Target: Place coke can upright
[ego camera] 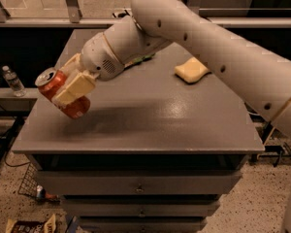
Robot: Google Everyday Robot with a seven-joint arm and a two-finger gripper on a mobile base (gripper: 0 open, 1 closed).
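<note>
Claw [68, 94]: located at left of frame, over the left edge of the grey table [184, 125], at the end of the white arm [199, 33] reaching in from the upper right.

Coke can [79, 108]: held in the claw, tilted, silver top pointing to the upper left, red base angled down toward the table. A shadow lies on the surface just right of it. The base is clear of the table.

Step in hand, as judged: bringing the can to vertical and setting it down. To do this well:
- Rotate the wrist until the silver top faces straight up before lowering.
- Shift the can inward toward frame centre; its present position close to the left edge leaves little margin.
- Lower until the base sits flat, then release without dragging sideways.
- Risk: letting go while the can leans would tip or roll it off the edge.

Claw state: the cream fingers [80, 84] are clamped across the can's body at mid-height, parted only by the can's width. Nothing else is contacted.

Also noted: a yellow sponge [191, 69] at upper centre-right of the table, well apart from the can
</note>
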